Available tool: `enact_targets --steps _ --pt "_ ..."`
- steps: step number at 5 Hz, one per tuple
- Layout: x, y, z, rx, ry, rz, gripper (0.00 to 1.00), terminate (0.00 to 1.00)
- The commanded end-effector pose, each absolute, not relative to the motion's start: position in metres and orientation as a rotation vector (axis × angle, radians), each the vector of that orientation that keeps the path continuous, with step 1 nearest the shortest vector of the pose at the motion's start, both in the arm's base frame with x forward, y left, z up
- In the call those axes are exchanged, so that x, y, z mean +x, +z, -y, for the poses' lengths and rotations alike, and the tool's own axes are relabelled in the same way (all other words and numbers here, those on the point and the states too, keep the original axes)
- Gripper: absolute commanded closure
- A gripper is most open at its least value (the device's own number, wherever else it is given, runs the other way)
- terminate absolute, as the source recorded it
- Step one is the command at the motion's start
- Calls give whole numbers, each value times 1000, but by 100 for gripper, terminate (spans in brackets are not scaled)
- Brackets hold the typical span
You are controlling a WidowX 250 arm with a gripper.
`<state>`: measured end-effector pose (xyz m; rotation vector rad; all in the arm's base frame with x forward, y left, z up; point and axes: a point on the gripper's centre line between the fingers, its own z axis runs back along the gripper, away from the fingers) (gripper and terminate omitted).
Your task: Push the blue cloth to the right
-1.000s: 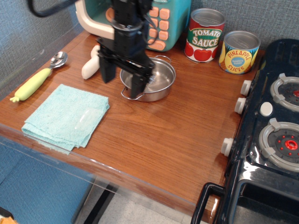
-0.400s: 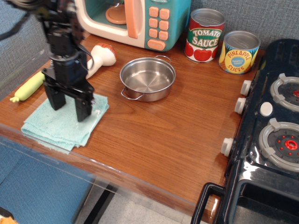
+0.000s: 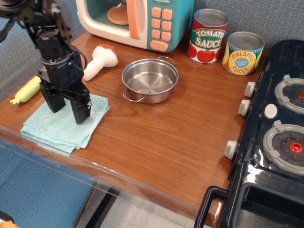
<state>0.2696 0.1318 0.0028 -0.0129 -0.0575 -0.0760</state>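
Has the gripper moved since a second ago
Yes. The gripper has left its spot over the steel pan and gone left and toward the table's front edge; its open jaws now stand on the blue cloth.

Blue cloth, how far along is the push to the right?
Done: the gripper is down over the blue cloth, fingers spread, though actual contact is hard to confirm. In hand: setting up the push. Left: the push itself, since the cloth lies at the table's front left corner, well left of the steel pan, with bare wood to its right.
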Motion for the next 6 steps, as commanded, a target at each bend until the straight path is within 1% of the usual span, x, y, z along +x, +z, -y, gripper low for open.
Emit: enact_targets --steps 1,2,3,5,6 --pt "257 -2 -76 -72 -115 35 0 0" --pt "262 -6 -36 -119 -111 19 0 0" --pt "264 -5 10 -126 -159 19 0 0" --pt "251 7 90 -83 -270 35 0 0" --pt "249 3 107 -71 -259 40 0 0"
